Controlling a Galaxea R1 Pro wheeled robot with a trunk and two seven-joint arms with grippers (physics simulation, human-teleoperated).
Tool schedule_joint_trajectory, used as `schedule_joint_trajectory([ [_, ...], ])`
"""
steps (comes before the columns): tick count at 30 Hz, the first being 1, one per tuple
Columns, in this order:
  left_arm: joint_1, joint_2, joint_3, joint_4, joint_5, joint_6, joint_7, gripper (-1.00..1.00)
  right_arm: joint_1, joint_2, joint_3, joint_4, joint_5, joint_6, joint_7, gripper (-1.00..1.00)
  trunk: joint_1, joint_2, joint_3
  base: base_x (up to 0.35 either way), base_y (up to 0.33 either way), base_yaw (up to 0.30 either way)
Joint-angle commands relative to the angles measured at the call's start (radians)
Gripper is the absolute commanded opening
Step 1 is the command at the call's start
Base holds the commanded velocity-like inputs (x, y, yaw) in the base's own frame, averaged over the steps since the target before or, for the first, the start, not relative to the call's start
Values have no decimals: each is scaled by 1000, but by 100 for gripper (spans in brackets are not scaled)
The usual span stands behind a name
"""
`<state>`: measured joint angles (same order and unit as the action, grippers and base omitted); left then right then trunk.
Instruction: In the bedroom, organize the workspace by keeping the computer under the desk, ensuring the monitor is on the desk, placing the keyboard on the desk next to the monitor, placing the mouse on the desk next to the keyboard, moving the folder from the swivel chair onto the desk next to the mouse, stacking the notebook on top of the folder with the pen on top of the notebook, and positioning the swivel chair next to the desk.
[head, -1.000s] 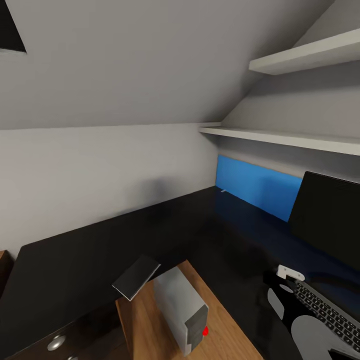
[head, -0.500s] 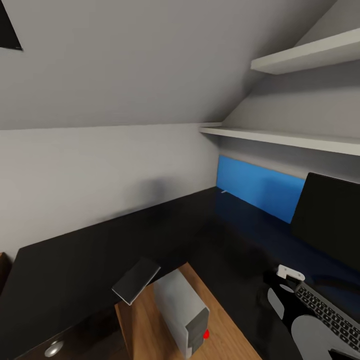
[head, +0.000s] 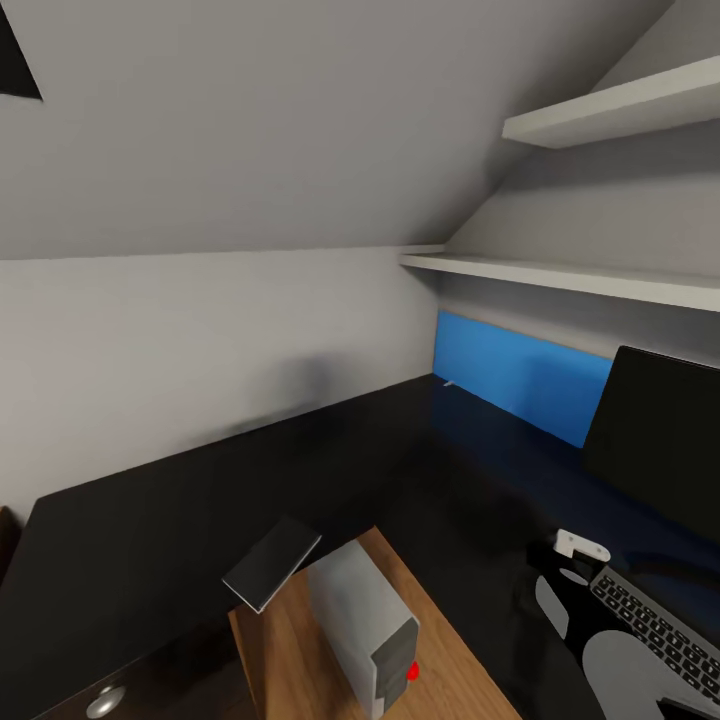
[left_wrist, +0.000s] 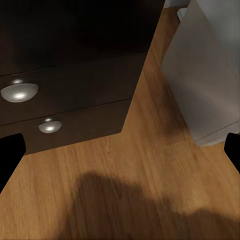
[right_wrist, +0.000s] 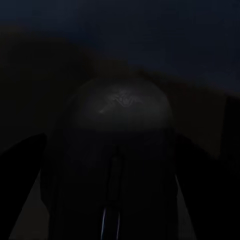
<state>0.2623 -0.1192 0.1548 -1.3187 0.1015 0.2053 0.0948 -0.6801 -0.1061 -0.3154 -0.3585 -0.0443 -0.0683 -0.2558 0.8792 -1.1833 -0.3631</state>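
Observation:
The desk (head: 200, 500) has a black top and a blue back panel (head: 515, 375). The monitor (head: 660, 440) stands on it at the right, with the keyboard (head: 655, 625) in front. The grey notebook (head: 272, 562) lies at the desk's inner edge. The computer (head: 360, 620) stands on the wood floor in the desk's corner, also seen as the computer (left_wrist: 205, 75). My right arm (head: 575, 600) hangs beside the keyboard. The right gripper (right_wrist: 112, 165) is shut on the black mouse (right_wrist: 117, 115), dark fingers against its sides. My left gripper (left_wrist: 120, 155) is open over the floor.
Black drawers with round metal knobs (left_wrist: 20, 91) sit under the desk to the left of the computer. Two white shelves (head: 600, 280) run along the wall above the monitor. A sloped ceiling leans over the desk.
The whole head view has shifted slightly, so the camera moved. The things on the desk and the computer hold their places.

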Motion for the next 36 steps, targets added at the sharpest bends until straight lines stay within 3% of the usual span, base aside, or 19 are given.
schedule_joint_trajectory([
  [1, 0, 0, 0, -2, 10, 5, 3, 100, -1, 0, -2, 1, -5, -5, 0, -100, 0, -1, -1, 0, 0, 0],
  [5, 0, 0, -1, -1, 10, 6, 3, 100, -1, 0, -1, 1, -5, -5, -2, -100, 0, -1, -1, 0, 0, 0],
  [6, 0, 0, -1, -1, 10, 6, 3, 100, -1, 0, -1, 1, -5, -5, -2, 100, 0, -1, -1, 0, 0, 0],
  [29, 0, 0, -2, -1, 10, 6, 4, 100, 0, 0, -1, 1, -3, -8, 2, 100, 0, -1, -1, 0, 0, 0],
  [36, 0, 0, -3, 3, 10, 6, 5, 100, 0, 7, 2, -4, -3, -9, 1, 100, -27, 48, 21, 0, 0, 0],
])
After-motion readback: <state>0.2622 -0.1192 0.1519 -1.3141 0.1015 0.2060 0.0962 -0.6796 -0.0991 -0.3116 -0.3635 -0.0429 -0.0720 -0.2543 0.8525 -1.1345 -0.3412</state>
